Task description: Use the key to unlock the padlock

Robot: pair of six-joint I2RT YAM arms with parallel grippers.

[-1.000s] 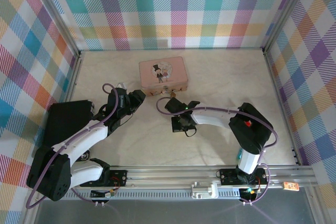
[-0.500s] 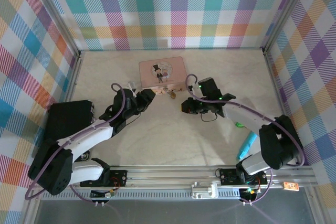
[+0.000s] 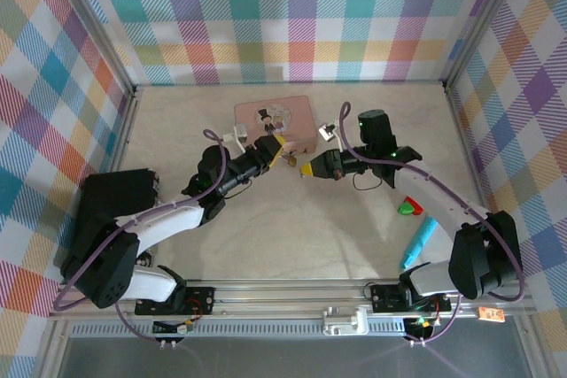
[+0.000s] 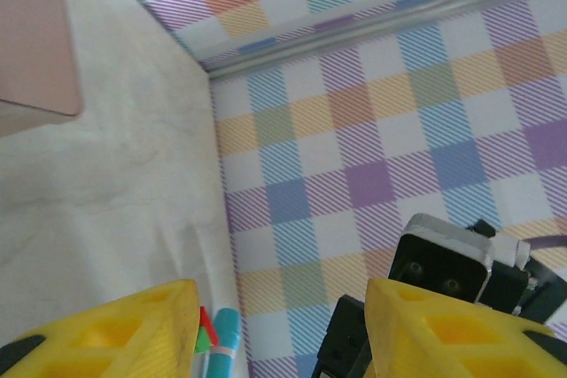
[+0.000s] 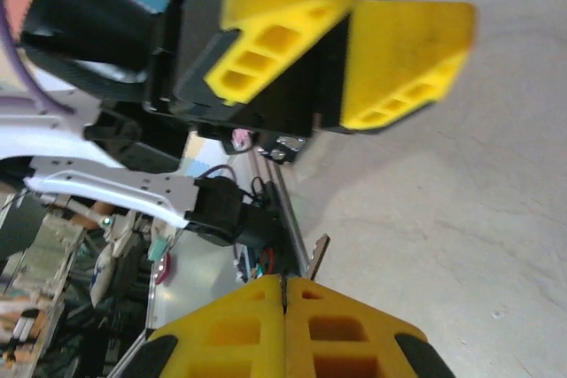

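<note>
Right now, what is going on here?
Two robot arms meet at the near edge of the pink tin, where the small brass padlock sits. The right tool is shut on the thin key, its tip sticking out. The left tool is open beside the padlock, holding nothing. The key is not yet in the padlock.

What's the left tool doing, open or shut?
Open: on the left tool the yellow fingers stand well apart, with a clear gap between them.

Left fingers (image 4: pixel 115 334) wider, nearer padlock (image 3: pixel 289 163)
</note>
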